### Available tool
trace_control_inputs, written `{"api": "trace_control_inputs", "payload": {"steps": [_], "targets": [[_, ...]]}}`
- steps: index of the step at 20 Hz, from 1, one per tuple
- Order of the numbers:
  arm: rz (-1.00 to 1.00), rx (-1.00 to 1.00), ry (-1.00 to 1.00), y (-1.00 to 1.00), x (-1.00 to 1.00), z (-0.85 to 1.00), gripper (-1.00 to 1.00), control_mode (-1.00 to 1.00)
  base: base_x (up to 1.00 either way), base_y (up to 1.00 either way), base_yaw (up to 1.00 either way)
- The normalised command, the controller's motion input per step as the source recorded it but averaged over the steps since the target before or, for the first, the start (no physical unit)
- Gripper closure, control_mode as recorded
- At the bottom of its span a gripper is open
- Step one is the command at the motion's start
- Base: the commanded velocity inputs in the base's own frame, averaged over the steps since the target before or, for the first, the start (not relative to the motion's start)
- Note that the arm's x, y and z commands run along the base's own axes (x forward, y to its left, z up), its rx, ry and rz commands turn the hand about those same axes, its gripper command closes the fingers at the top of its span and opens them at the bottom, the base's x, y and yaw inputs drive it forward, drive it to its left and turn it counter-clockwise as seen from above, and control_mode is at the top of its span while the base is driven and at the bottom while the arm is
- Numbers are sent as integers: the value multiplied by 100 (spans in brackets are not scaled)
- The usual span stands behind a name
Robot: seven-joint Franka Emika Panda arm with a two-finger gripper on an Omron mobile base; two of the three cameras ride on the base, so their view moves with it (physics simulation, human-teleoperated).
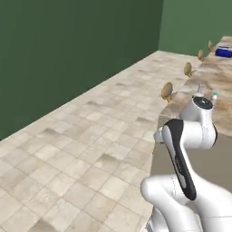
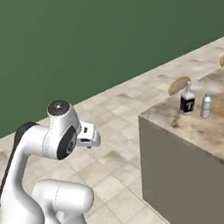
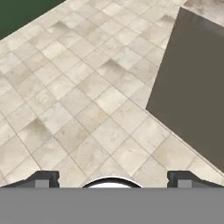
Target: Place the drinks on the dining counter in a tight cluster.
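The hand (image 3: 112,178) hangs over the tiled floor (image 3: 78,96), its two dark fingertips (image 3: 43,178) set wide apart at the bottom of the hand view with nothing between them. In the right base view the hand (image 2: 88,135) is a small white block tucked beside the arm's upper joint, and its fingers are too small there to make out.

On the near corner of the dining surface (image 2: 204,128), a small dark white-labelled bottle (image 2: 187,100) and a small clear water bottle (image 2: 206,106) stand upright just beside each other, not touching. A round stool (image 2: 180,84) shows behind the dark bottle, partly hidden by the surface edge. In the left base view the arm covers most of that corner; only the water bottle's blue-capped top and the dark bottle's pale neck peek past the joint. Stools (image 1: 167,91) line the surface's side, and a blue object (image 1: 224,52) lies far along it, cut off by the picture's edge and too blurred to identify.
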Motion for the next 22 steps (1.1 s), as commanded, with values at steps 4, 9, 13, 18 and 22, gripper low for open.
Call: {"api": "trace_control_inputs", "payload": {"steps": [4,9,13,18,22], "targets": [[0,0,0,0,0,0,-100,100,-36,0,92],[0,0,0,0,0,0,-100,100,-45,-2,90],[0,0,0,0,0,0,-100,100,-51,-4,85],[0,0,0,0,0,0,-100,100,-61,0,75],[0,0,0,0,0,0,-100,100,-54,17,77]]}}
